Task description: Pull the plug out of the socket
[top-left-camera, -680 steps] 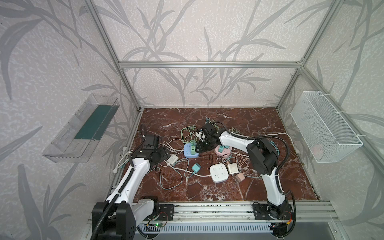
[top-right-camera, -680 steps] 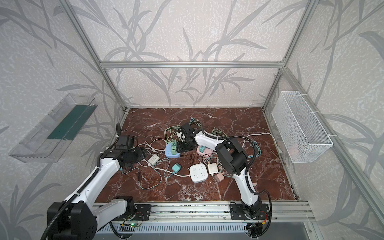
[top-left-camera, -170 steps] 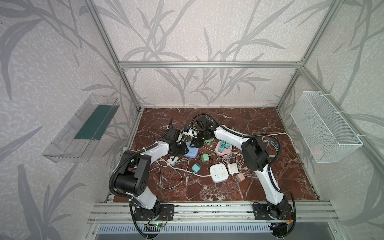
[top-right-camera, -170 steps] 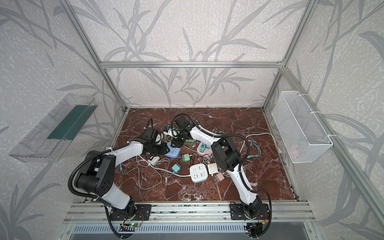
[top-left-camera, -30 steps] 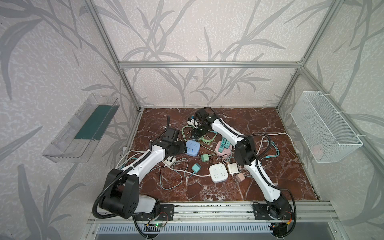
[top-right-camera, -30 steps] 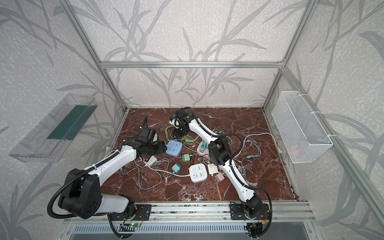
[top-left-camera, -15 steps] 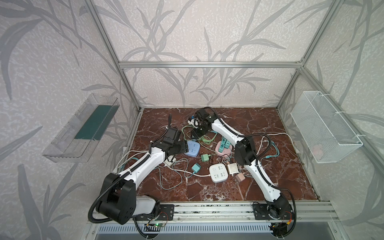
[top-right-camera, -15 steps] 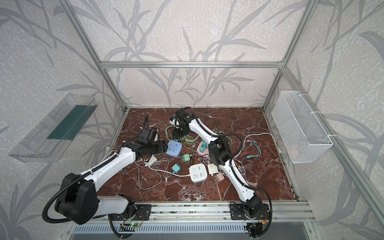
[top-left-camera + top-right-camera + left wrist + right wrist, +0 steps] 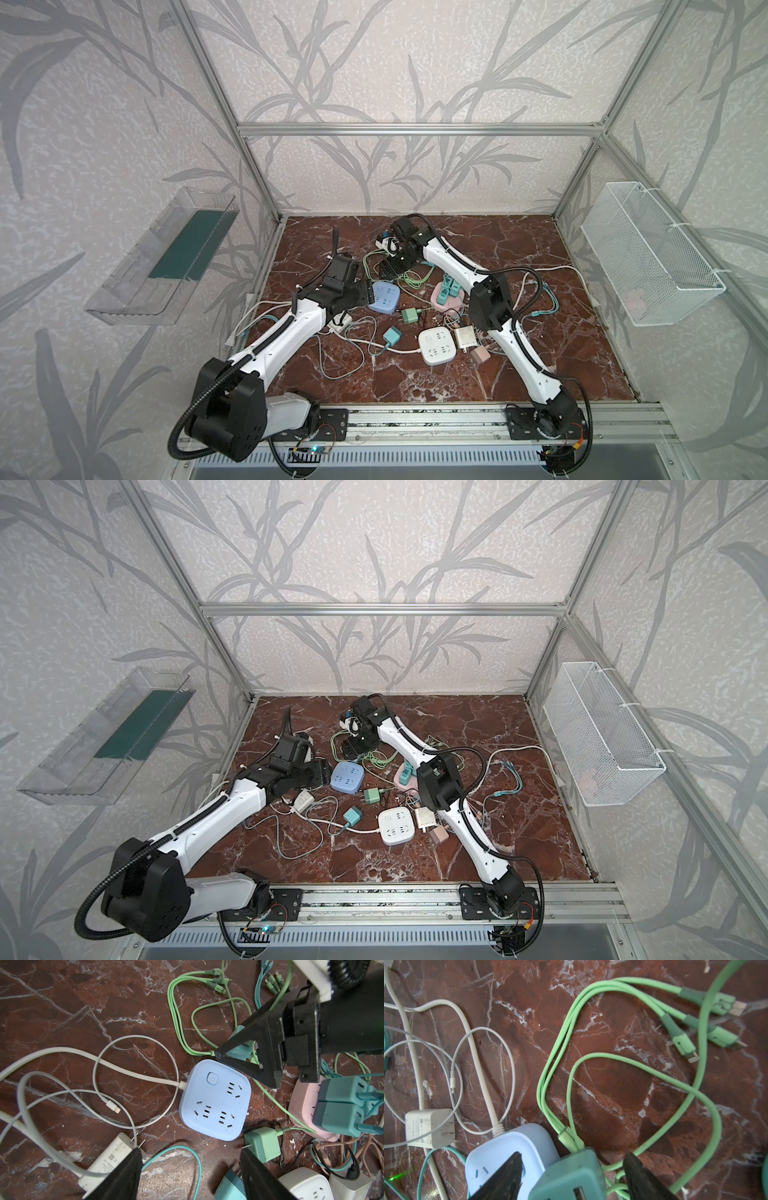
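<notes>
The blue power strip lies flat near the middle of the red marble floor, all three of its outlets bare, its white cord running off toward the left wall. The teal plug sits loose on the floor touching the strip's far edge, between the spread fingers of the right gripper, which do not touch it. The left gripper hovers just beside the strip's near edge, fingers apart and holding nothing. Room is tight here: a white charger, a green adapter and looping light-green cables crowd the strip on every side, and the pink power strip with two teal plugs in it lies close by. In both top views three power strips show: blue, pink and white. The far corners and right side of the floor lie open, below a wire basket.
</notes>
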Motion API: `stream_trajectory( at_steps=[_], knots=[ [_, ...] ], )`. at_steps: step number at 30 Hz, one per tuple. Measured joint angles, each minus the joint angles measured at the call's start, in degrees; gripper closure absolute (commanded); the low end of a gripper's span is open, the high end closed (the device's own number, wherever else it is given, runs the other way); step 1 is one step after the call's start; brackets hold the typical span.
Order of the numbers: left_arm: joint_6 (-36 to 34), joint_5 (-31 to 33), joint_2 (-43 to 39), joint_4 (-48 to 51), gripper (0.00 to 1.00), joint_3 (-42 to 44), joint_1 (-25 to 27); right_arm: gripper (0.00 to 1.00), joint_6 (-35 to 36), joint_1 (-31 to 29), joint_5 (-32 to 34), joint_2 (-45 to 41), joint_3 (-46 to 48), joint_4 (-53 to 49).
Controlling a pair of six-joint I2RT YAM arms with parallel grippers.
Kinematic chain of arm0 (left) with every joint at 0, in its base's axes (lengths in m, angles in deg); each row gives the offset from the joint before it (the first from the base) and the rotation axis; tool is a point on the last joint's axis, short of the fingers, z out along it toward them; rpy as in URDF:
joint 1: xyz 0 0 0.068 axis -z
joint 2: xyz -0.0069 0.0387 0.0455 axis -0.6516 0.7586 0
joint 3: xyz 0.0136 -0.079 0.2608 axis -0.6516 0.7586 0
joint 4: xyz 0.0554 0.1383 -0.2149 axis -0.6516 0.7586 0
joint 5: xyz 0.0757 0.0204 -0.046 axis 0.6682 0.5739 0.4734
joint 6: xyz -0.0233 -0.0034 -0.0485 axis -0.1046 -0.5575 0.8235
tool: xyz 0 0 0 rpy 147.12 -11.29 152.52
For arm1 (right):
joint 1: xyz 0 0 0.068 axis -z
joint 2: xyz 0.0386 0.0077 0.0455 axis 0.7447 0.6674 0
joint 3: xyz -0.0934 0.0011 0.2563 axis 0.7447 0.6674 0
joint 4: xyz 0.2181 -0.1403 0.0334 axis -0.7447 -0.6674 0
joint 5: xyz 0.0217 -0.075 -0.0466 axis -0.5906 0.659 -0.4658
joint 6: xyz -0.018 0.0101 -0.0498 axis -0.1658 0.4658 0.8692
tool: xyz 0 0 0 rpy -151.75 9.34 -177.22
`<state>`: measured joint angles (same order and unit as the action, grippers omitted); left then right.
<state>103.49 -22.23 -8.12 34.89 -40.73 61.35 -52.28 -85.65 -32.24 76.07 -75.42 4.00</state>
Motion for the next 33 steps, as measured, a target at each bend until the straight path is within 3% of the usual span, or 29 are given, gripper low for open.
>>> stream_trajectory(
  at_steps=[5, 21, 33],
  knots=[
    [-0.04, 0.24, -0.20, 0.35, 0.25, 0.00, 0.00, 0.18, -0.50, 0.00, -0.02, 0.00, -0.02, 0.02],
    [0.02, 1.33, -1.07, 1.92, 0.25, 0.28, 0.00, 0.18, -2.78, -0.26, 1.01, -1.92, -0.52, -2.43],
    [0.39, 1.49, -3.34, 2.16, 0.25, 1.99, 0.00, 0.28, -3.52, -0.72, 2.73, -8.66, 5.40, -4.72]
  ],
)
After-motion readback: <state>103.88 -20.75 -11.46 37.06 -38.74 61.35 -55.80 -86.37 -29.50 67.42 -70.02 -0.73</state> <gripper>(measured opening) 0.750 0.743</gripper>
